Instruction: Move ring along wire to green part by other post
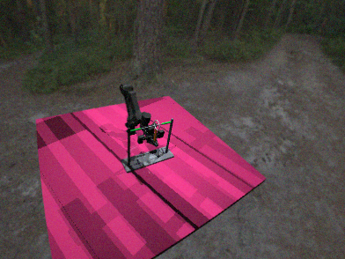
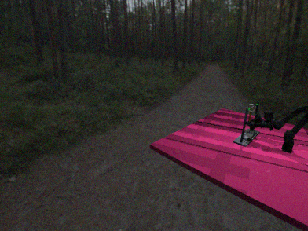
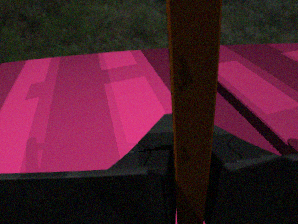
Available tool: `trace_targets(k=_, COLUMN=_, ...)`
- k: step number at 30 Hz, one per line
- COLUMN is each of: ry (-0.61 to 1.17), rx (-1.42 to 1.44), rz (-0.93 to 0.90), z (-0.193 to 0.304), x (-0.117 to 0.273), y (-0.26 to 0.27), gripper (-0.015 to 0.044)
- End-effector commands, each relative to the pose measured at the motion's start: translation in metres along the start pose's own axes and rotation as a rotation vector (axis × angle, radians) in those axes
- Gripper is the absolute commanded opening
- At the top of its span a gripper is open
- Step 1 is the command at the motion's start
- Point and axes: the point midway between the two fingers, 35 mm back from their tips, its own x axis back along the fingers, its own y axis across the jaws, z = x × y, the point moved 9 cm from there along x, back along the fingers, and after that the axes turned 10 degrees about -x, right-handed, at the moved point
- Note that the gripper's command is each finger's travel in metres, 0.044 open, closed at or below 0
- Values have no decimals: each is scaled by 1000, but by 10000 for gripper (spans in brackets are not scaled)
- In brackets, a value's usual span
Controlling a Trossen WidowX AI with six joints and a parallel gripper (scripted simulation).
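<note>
As seen from the top view, gripper (image 1: 152, 135) clamped on the orange handle (image 1: 155, 132), sitting under the wire (image 1: 150, 127) roughly between the two posts, a bit nearer the right post (image 1: 171, 132) than the left post (image 1: 128, 145). Ring (image 1: 156, 124) up at the wire, looks threaded, too small to swear by. Green stretches showing at both ends of the wire.

From the exterior view, same rig edge-on at the grey base plate (image 2: 246, 138), posts overlapping, arm reaching in from the right. Can't judge clearance from the grey span.

From the wrist view, just the handle (image 3: 193, 96) running straight up the middle, pinched between dark fingers.

Progress guess: pickup done, roughly halfway or a touch more along. Left to do: reach the far green bit, hang, release, back off.
</note>
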Motion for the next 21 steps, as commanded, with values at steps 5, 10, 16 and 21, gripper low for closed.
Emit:
trace_targets(k=5, ry=-3, rx=-15, rz=6, z=1, x=-1, y=9, gripper=-150)
trace_targets(k=10, ry=-3, rx=-20, rz=7, z=2, x=-1, y=15, gripper=-150)
trace_targets(k=16, ry=-3, rx=-23, rz=6, z=3, x=-1, y=21, gripper=-150)
trace_targets(k=21, ry=-3, rx=-25, rz=5, z=3, x=-1, y=26, gripper=-150)
